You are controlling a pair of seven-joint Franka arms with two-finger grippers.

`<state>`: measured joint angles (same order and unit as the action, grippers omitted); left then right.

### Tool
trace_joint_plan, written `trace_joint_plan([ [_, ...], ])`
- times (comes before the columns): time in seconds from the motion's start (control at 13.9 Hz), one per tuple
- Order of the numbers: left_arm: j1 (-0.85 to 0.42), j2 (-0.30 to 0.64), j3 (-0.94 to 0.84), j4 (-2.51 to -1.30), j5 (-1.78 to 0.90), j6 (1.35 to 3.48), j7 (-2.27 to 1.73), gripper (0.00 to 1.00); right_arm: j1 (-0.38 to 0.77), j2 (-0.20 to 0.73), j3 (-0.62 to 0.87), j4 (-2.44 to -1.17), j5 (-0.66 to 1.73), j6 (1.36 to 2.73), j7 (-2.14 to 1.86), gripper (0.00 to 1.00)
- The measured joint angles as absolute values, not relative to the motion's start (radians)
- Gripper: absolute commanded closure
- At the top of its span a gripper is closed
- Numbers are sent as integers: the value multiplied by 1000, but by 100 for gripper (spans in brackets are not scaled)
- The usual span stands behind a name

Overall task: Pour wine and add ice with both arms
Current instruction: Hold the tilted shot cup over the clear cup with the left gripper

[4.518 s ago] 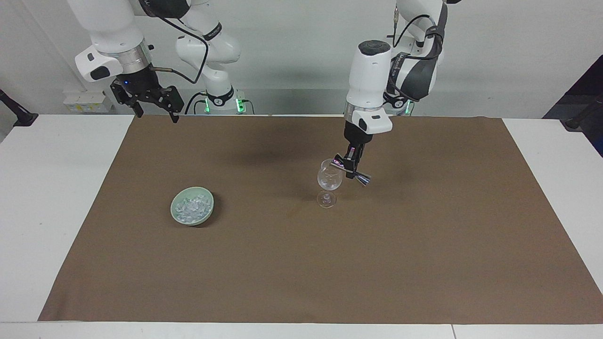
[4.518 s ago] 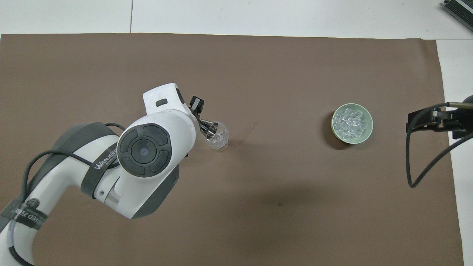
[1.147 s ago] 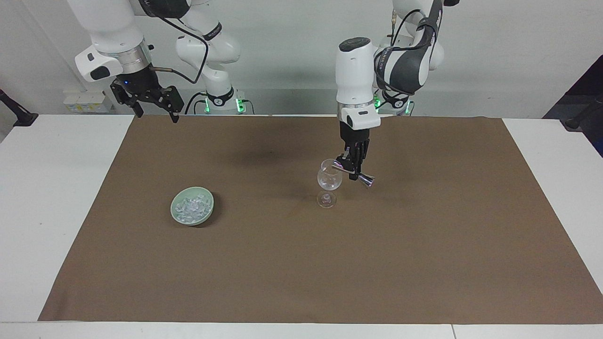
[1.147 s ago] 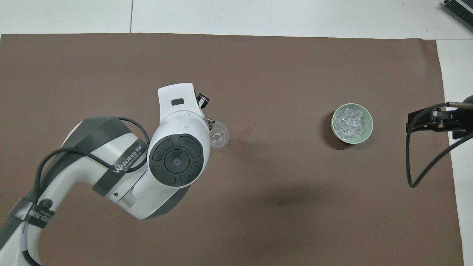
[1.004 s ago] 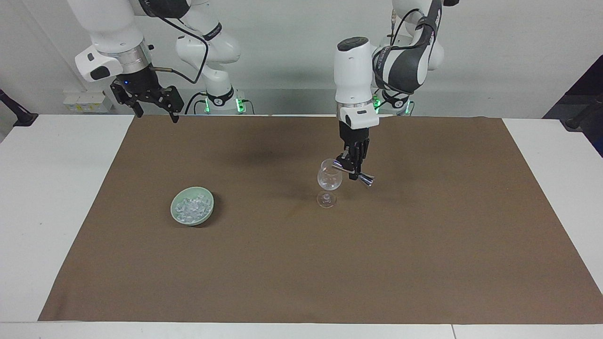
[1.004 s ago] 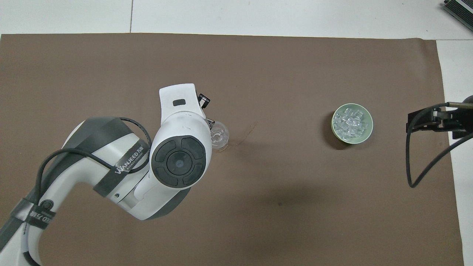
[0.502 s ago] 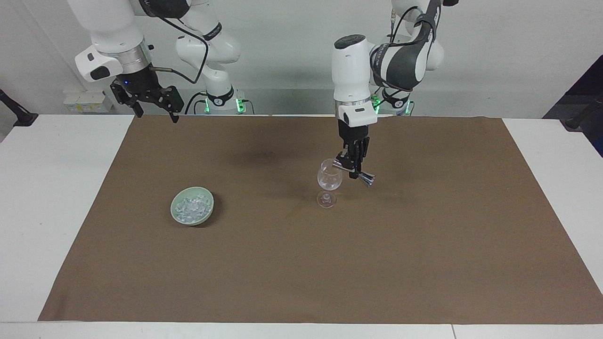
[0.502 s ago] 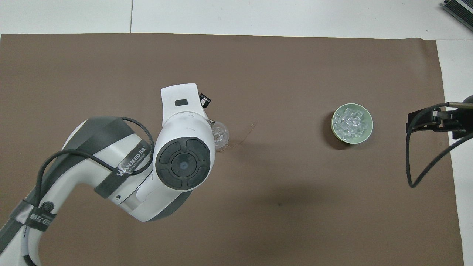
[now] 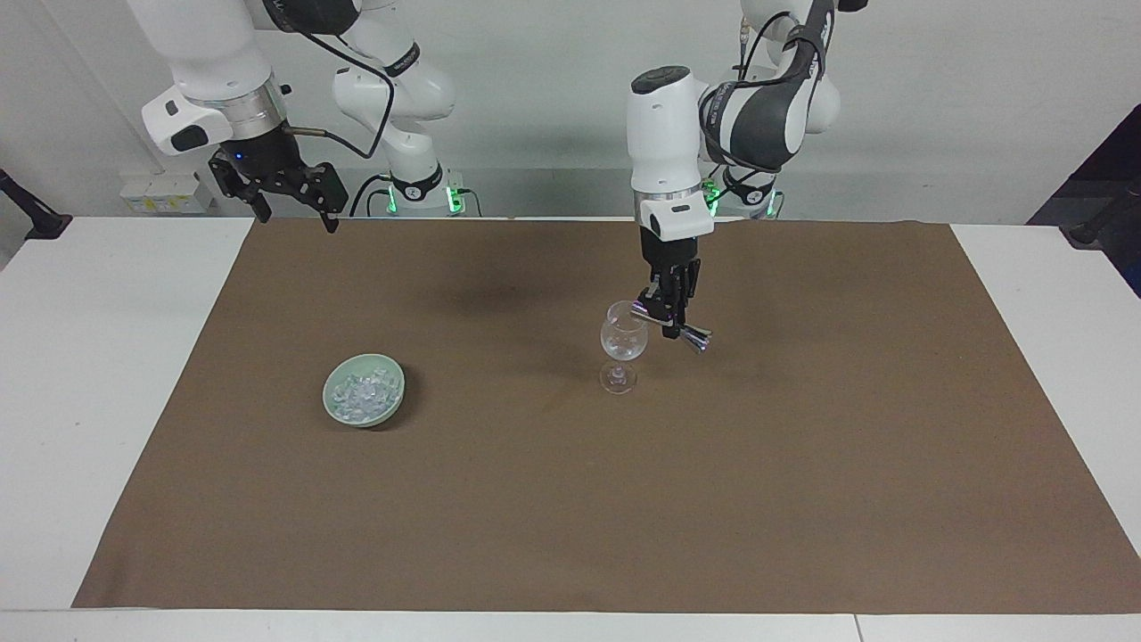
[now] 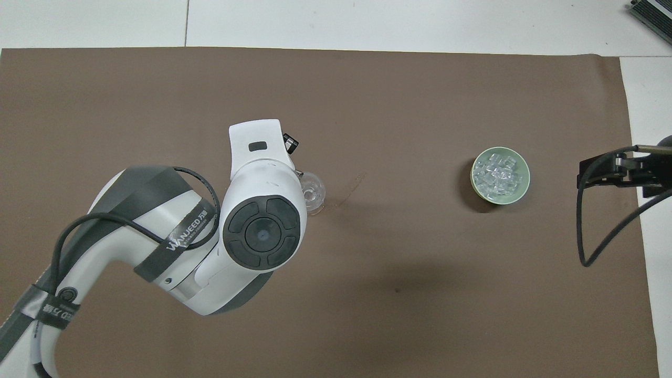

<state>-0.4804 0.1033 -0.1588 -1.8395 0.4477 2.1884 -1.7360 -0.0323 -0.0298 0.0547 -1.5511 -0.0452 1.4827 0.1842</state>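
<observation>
Two robot arms at a brown mat (image 9: 802, 499): left gripper (image 9: 669, 319) clamped on a steel jigger (image 9: 673, 326), tipped at the rim of an upright wine glass (image 9: 622, 339).

Only the facing view reveals that grip; from overhead the left arm's wrist hides jigger and fingers, leaving just the glass's edge (image 10: 314, 193). Ice (image 10: 499, 172) fills a green bowl (image 10: 520, 191) toward the right arm's end. The right gripper (image 9: 287, 198) waits, fingers apart, over the mat's side edge.

Hidden parts, both views

From overhead we lose the jigger (image 9: 670, 323) and part of the wine glass (image 10: 313, 192) under the left arm (image 10: 261, 231).
</observation>
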Motion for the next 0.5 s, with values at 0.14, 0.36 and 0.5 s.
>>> trace_joint_plan([
  [0.14, -481, 103, -159, -1839, 448, 2188, -1736, 100, -32, -30, 55, -1551, -45, 1483, 184, 0],
  [0.36, -487, 103, -159, -1839, 448, 2187, -1736, 100, -32, -30, 55, -1551, -45, 1483, 184, 0],
  [0.5, -492, 103, -159, -1839, 448, 2186, -1736, 100, -32, -30, 55, -1551, -45, 1483, 184, 0],
])
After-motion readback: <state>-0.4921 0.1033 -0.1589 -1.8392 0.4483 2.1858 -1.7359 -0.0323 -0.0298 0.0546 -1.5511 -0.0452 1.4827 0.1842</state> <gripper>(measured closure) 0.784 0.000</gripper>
